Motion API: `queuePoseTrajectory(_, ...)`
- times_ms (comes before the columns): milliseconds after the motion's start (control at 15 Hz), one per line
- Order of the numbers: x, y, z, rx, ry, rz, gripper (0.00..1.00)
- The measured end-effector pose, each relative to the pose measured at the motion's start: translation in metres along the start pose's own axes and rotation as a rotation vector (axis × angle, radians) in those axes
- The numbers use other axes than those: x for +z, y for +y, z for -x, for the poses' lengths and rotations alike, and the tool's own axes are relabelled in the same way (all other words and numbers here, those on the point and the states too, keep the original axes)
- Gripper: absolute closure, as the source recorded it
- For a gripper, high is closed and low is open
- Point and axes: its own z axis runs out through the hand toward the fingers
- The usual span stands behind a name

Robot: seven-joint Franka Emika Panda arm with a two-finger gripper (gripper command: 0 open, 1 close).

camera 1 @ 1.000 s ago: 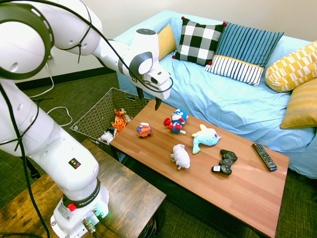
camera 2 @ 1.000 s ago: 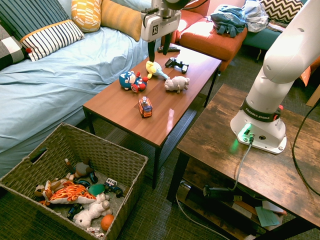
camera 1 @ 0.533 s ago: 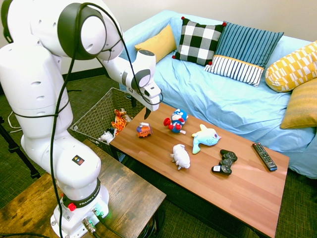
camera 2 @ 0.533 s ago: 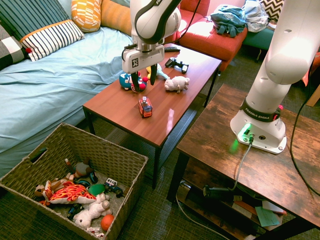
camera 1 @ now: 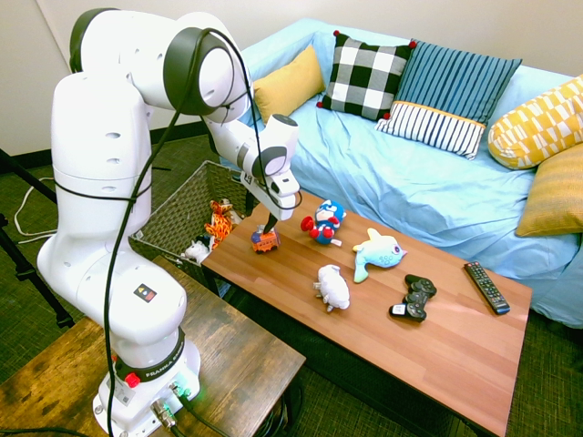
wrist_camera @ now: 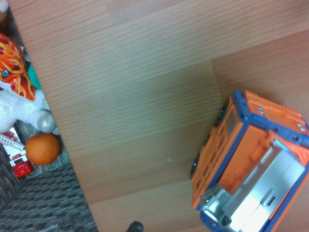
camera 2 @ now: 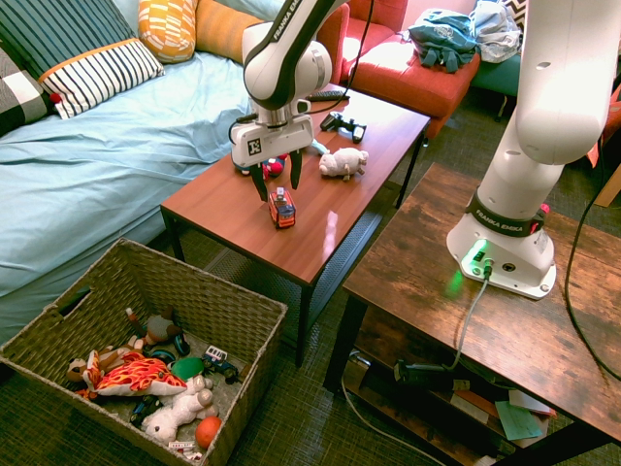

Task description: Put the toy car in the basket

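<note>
The toy car (camera 1: 265, 240) (camera 2: 282, 208), orange-red with blue and white parts, stands on the wooden coffee table (camera 1: 437, 350) near its end by the basket. My gripper (camera 1: 271, 228) (camera 2: 277, 186) hangs open just above the car, one finger on either side, and holds nothing. Up close, the wrist view shows the car (wrist_camera: 251, 164) on the table top. The basket (camera 1: 173, 211) (camera 2: 209, 293), a large woven one, stands on the floor beside that table end and holds several toys.
A red-blue-white plush (camera 1: 323, 221), a blue dolphin plush (camera 1: 376, 250), a white plush (camera 1: 332, 288), a game controller (camera 1: 414, 297) and a remote (camera 1: 485, 286) lie further along the table. A blue sofa (camera 1: 410, 182) with cushions stands behind it.
The arm has moved slightly sideways and come down over the toy car. The gripper stayed open. The toys have not moved.
</note>
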Motion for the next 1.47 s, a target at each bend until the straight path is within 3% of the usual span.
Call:
queuePoseTrajectory(467, 0.03, -0.027, -0.028, 0.071, -0.026, 0.077, 0.0)
queuePoseTrajectory(533, 0.033, -0.029, -0.031, 0.082, -0.024, 0.087, 1.0)
queuePoseTrajectory(1467, 0.041, -0.035, -0.043, 0.091, -0.007, 0.112, 1.0)
